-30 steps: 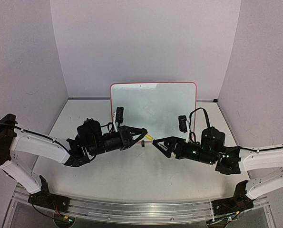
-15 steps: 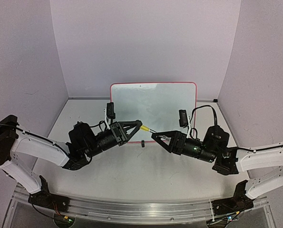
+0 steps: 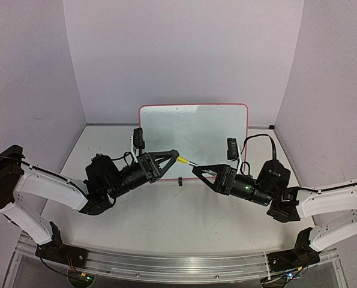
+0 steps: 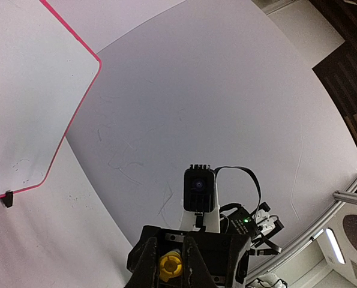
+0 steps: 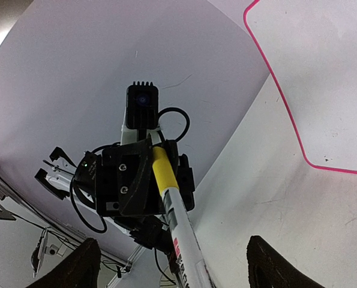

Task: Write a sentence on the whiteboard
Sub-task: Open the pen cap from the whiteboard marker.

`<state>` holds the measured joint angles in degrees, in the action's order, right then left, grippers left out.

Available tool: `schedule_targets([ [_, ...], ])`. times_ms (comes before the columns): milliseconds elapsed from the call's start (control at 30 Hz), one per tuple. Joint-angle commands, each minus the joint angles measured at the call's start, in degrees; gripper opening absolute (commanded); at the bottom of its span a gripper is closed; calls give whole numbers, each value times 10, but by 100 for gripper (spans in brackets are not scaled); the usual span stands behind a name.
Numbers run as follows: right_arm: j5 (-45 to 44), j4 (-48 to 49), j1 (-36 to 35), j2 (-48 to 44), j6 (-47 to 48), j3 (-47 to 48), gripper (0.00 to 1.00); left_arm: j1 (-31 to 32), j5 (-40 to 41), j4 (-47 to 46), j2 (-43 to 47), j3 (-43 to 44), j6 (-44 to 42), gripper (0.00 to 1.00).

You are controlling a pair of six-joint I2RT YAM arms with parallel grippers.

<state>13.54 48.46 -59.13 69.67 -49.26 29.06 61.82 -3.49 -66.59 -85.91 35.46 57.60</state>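
**Marker held between two grippers, board waiting behind.** The left gripper (image 3: 173,155) is clamped on the yellow end of a marker (image 3: 185,161), with its two fingers pressed tight on either side in the left wrist view. From that grip the marker's white barrel slants down toward the right gripper (image 3: 197,170). The right gripper's fingers stand wide apart on either side of the barrel and do not touch it where the right wrist view shows them. The marker's long axis runs gripper to gripper, with the yellow end at the left gripper. Its other end sits between the right gripper's spread fingers, out of sight.

The step in hand looks to be getting the marker into the right gripper, and perhaps taking its cap off. To do it well, the right fingers should close square on the barrel, well back from the yellow end, before the left gripper pulls or lets go. Any pull should run straight along the barrel so nothing twists loose.

Just beyond both grippers, toward the back wall, is the whiteboard (image 3: 193,129). Its long axis runs side to side and its face is turned toward the grippers. It appears propped on a black clip foot (image 4: 8,198). No words can be read on it.
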Motion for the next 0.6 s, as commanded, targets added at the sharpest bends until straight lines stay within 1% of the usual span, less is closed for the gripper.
schedule_targets([
  [0,-8,31,1,-12,0,0,76,3,-13,-15,1,-3,0,0],
  [167,-8,31,1,-13,4,6,69,5,-15,-12,-4,-4,1,0],
  [367,-12,31,1,-9,6,8,57,6,-20,-15,-11,0,4,0],
  [567,-17,31,1,-9,7,9,42,7,-22,-10,-11,-2,6,0],
])
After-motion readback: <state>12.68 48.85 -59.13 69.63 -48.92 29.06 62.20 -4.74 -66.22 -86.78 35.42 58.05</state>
